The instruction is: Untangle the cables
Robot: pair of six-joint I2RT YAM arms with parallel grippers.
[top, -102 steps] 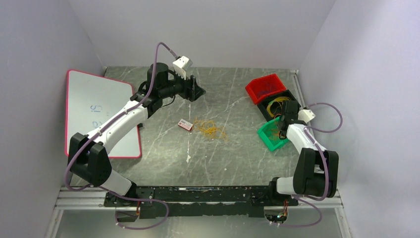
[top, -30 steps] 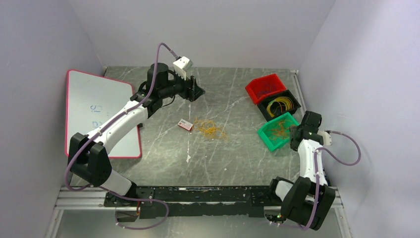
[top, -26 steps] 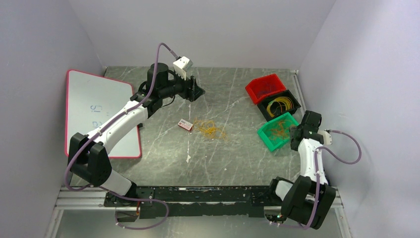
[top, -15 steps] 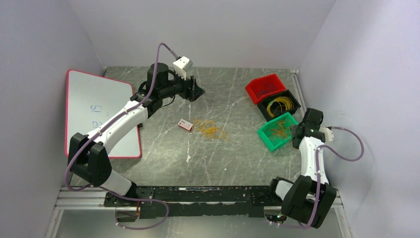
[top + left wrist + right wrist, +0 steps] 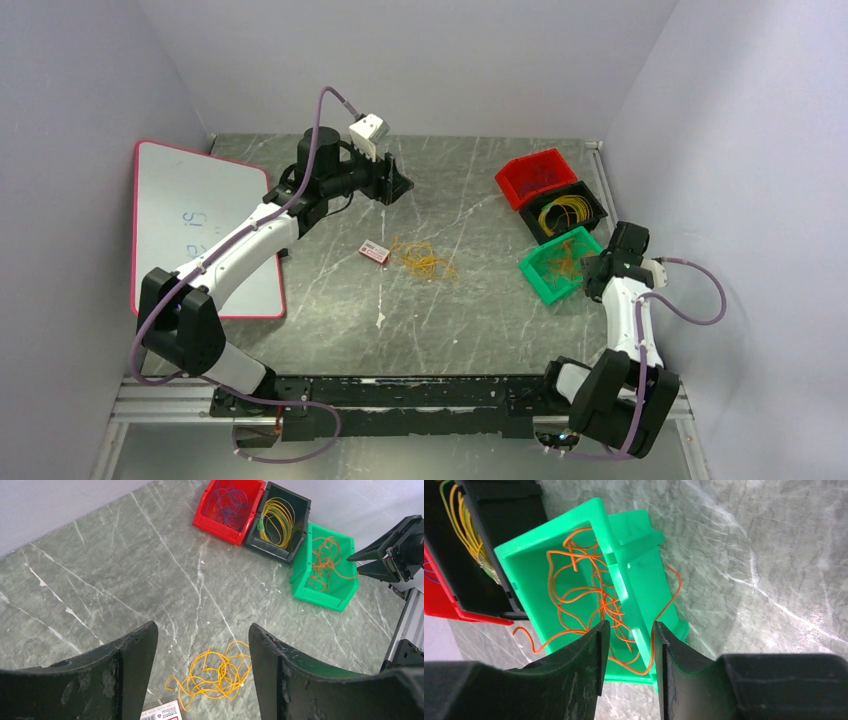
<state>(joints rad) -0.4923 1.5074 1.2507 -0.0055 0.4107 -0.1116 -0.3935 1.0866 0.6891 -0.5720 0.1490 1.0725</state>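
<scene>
Fingers [image 5: 574, 680] of the right gripper [image 5: 628, 630] stand partly apart with a narrow gap between them and grip nothing that I can make out. They hang over the near wall of the green bin [image 5: 634, 545], close to the right edge of the table [image 5: 480, 320]. Orange cables [image 5: 589, 597] lie coiled in that bin, and one loop spills over its wall onto the table. Toward the middle of the table a loose tangle [image 5: 425, 262] of orange-yellow cables lies untouched, just beside a small label card [image 5: 374, 252]. Farther back, toward the far edge, the left gripper [image 5: 200, 645] hovers above the table with its jaws spread wide and empty, looking down on that tangle. Along the right edge toward the far right corner sit the black bin [image 5: 509, 530], holding yellow cables [image 5: 466, 530], and then the red bin [image 5: 215, 526].

These cables look feather-light, limp yet springy, and apt to snag one another, so a pull at the clump's middle would likely lift the whole lot. The best hold seems to be a free end or an outer loop at the tangle's rim. It should be pinched firmly, since the strands are thin and probably slick, and drawn out slowly.
</scene>
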